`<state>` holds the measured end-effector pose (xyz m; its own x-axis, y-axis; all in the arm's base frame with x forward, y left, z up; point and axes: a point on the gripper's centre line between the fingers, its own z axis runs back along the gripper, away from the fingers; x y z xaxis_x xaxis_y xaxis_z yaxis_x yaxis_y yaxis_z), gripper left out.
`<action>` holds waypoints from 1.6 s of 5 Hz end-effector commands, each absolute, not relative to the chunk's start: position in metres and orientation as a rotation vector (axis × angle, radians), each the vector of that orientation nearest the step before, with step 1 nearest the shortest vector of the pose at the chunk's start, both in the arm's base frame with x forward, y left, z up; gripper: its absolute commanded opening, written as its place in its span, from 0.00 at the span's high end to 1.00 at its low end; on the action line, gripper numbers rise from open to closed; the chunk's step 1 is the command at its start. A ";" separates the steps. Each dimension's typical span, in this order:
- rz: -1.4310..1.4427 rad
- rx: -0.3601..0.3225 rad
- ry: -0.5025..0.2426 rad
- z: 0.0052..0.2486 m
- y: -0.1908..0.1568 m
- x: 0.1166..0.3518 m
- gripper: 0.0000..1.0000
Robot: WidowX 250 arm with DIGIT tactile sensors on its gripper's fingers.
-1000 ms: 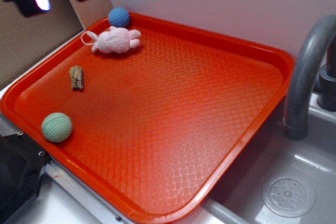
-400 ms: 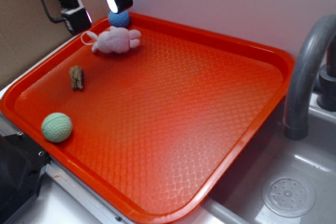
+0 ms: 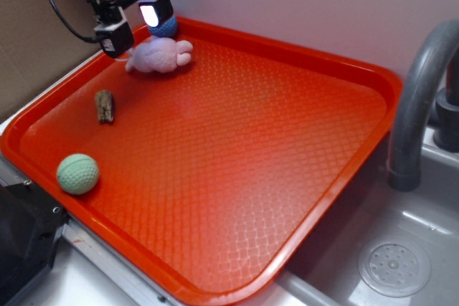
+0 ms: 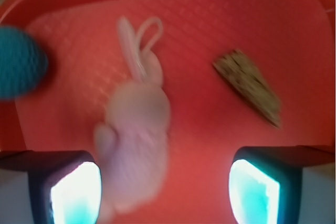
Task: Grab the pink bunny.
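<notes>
Exterior and wrist views. The wrist view was motion-blurred, so the surface detail of the pink bunny (image 4: 137, 145) could not be resolved, and the blue ball (image 4: 18, 62) was cut off by the left edge of that frame. In the exterior view the blue ball (image 3: 166, 28) was partly hidden behind one finger, the bunny's white loop cord was covered by the other finger, and the upper arm was cropped by the top edge.

The gripper (image 3: 136, 25) hung above the far left corner of the red tray (image 3: 287, 148), fingers pointing down, with black cables trailing from it. Its two fingers were spread wide, nothing between the glowing pads (image 4: 76, 192). In the wrist view the gripper (image 4: 164, 192) framed the bunny's lower body near its left finger; whether the pads touched the bunny could not be told.

The pink bunny (image 3: 159, 55) lay on its side in the far left corner of the tray, just beside the blue ball, a soft pale plush form; its white loop cord (image 4: 148, 30) showed in the wrist view. The tray was hard plastic with an embossed diamond pattern and a raised rim. A rough brown wedge-shaped chip (image 3: 105, 106) lay near the left rim, and a dimpled mint-green ball (image 3: 77, 173) rested well apart at the near left. A grey curved faucet (image 3: 419, 98) stood at the right over a sink with a round drain (image 3: 394, 268).
</notes>
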<state>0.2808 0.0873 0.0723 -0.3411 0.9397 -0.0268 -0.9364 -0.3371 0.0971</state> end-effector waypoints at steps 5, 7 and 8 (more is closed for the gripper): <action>1.910 0.266 -0.123 0.028 0.081 0.272 1.00; 1.672 0.137 -0.147 0.060 0.080 0.281 1.00; 1.422 0.115 -0.100 0.099 0.056 0.286 1.00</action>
